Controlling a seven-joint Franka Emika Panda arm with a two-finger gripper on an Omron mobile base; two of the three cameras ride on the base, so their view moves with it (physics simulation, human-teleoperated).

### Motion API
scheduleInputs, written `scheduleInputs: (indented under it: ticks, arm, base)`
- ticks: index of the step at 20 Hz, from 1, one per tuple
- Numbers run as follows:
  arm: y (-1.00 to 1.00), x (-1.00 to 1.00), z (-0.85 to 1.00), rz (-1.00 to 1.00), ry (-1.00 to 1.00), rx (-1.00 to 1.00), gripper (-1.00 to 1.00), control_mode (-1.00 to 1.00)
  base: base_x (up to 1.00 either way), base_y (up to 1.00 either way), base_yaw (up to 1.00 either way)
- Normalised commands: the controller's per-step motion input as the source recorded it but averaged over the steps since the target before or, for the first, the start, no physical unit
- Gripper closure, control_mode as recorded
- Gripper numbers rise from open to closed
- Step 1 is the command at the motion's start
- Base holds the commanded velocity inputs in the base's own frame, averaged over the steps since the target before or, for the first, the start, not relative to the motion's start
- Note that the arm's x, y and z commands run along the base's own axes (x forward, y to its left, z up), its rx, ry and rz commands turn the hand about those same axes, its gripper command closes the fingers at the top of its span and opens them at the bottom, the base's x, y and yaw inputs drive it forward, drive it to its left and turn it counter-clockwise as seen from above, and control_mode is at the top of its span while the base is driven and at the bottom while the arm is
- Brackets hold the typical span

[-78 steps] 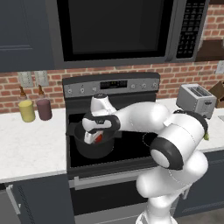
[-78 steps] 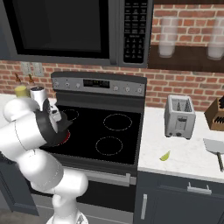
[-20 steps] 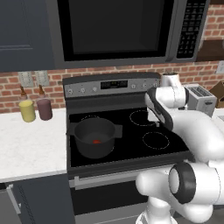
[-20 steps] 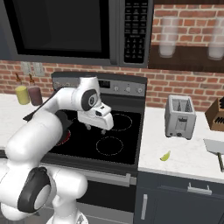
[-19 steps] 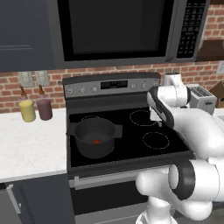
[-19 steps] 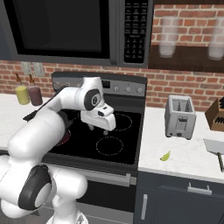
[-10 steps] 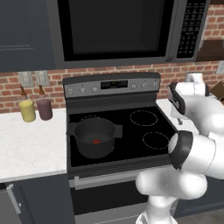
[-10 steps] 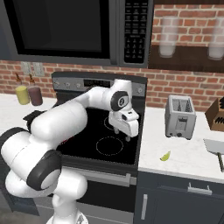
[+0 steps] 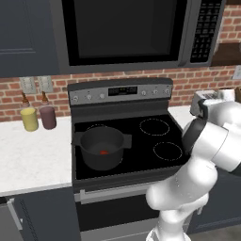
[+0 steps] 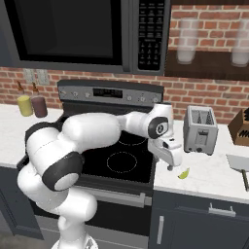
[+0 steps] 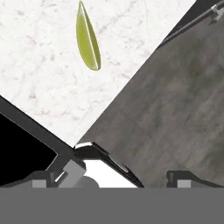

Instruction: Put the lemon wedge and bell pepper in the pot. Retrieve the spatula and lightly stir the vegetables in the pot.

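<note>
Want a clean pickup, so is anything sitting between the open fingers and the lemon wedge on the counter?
Nothing visible does. The lemon wedge lies alone on bare white counter right of the stove, just beside the open gripper, with only clear countertop between them.

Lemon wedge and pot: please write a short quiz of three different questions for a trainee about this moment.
1. True or false: the bell pepper already lies inside the pot.
2. Where is the lemon wedge? A) in the pot B) on the white counter right of the stove C) between the jaws
3. Fill in: the gripper hangs with its jaws ____, just left of the wedge.

Key: 1 true; 2 B; 3 open.
</note>
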Motion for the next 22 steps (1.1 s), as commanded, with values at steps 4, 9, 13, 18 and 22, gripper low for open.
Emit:
scheduleInputs:
  ticks: [4, 9, 13, 18, 22]
  arm:
    - [-0.71, 0.35, -0.5, 0.0, 0.0, -0.1, -1.0, -1.0]
    - [-0.34, 0.57, -0.3, 0.0, 0.04, -0.03, -1.0, -1.0]
    - [-0.04, 0.38, -0.12, 0.01, 0.02, 0.02, -1.0, -1.0]
    - [-0.2, 0.34, -0.16, 0.0, 0.0, 0.06, -1.0, -1.0]
    - [-0.42, 0.27, -0.17, 0.0, 0.0, 0.1, -1.0, -1.0]
  base:
    - [0.0, 0.0, 0.0]
    - [0.0, 0.0, 0.0]
    - [0.0, 0.0, 0.0]
    - [0.0, 0.0, 0.0]
    - [0.0, 0.0, 0.0]
